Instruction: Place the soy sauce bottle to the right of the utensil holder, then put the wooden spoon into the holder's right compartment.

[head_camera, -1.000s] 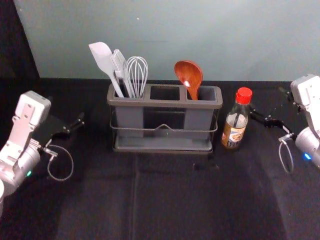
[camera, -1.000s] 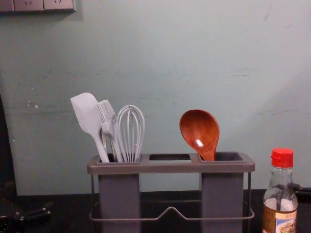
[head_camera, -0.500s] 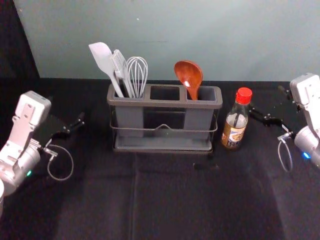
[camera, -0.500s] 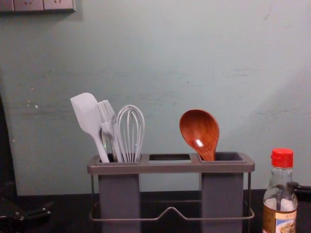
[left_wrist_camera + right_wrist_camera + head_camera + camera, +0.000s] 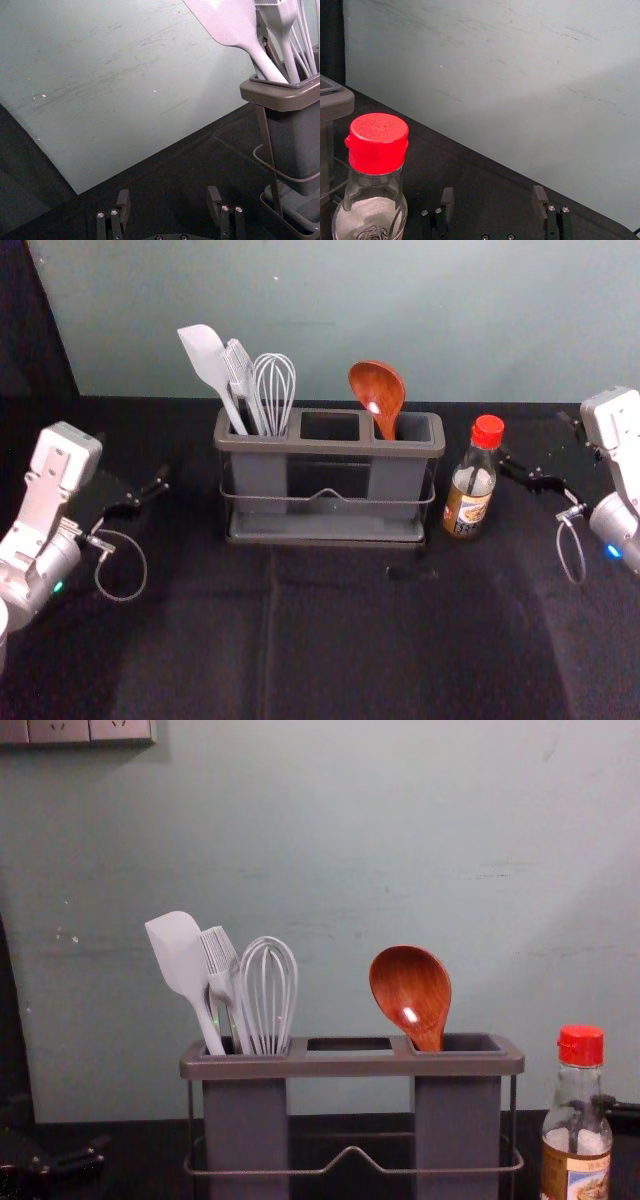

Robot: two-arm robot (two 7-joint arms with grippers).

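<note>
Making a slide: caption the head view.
Wooden spoon in the holder's right compartment, soy sauce bottle right of the holder, left gripper and right gripper at the sides.

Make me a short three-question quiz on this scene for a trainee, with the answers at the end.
1. True or false: the soy sauce bottle stands to the right of the utensil holder.
2. Which compartment is the wooden spoon in? A) left B) middle C) right
3. Fill in the blank: to the bottle's right, the right gripper has its fingers ____ (open or shut).
Key: 1 true; 2 C; 3 open.
</note>
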